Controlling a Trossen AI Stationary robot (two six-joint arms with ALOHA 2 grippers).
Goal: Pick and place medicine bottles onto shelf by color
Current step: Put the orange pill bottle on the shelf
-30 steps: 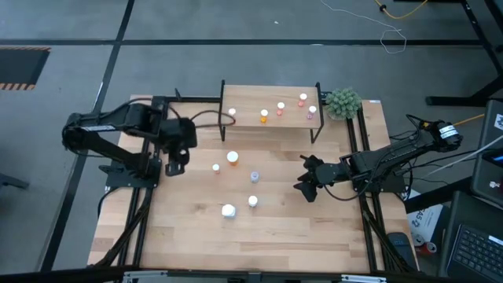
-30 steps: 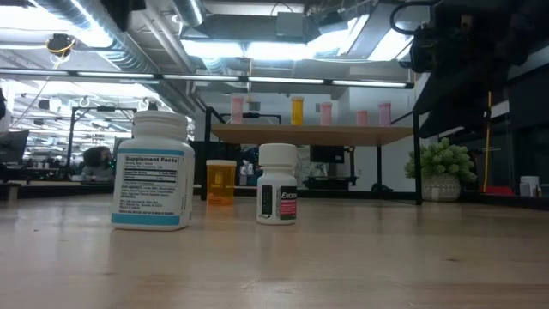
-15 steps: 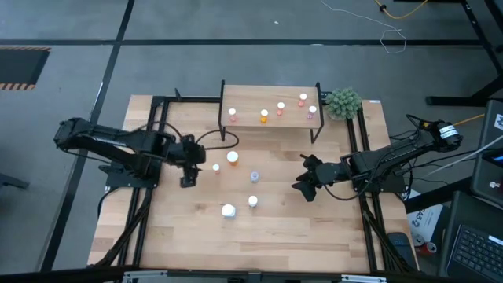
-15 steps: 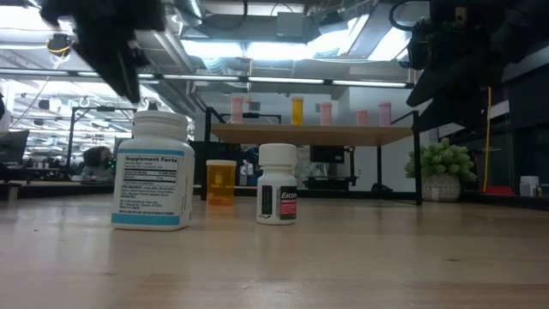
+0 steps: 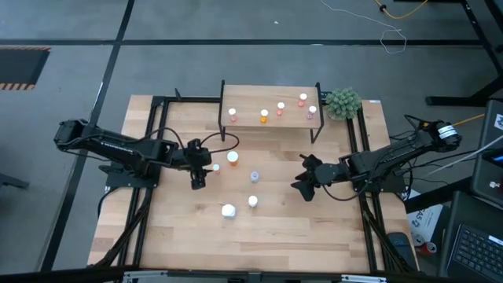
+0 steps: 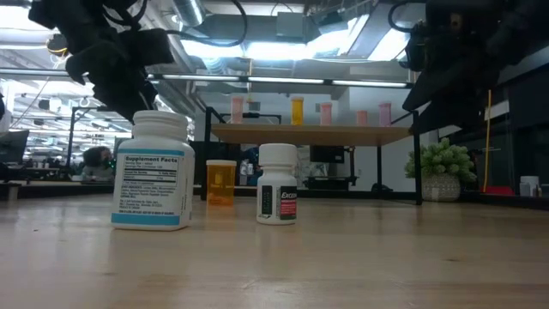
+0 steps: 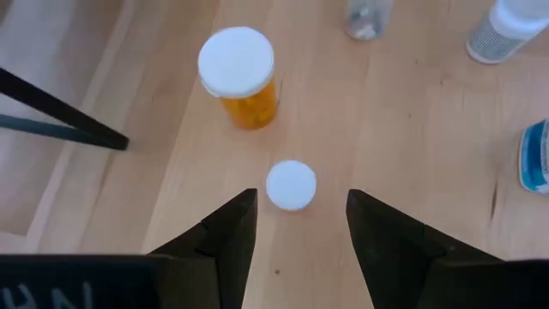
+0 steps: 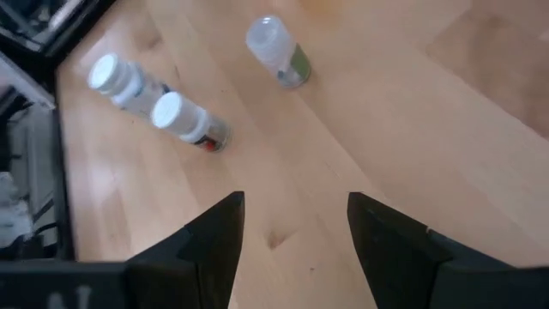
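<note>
You have five small bottles up on the shelf. Five wait on the table. Your left gripper, fingers spread, hangs over a tiny white-capped bottle. Your right gripper waits, spread.

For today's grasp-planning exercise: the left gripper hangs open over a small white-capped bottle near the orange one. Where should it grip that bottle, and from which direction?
Come straight down from above. The small bottle stands upright, only its round white cap facing the open left gripper, which is already lined up over it. Probably close on the cap's sides or just below. The orange bottle stands apart, leaving finger room.
</note>
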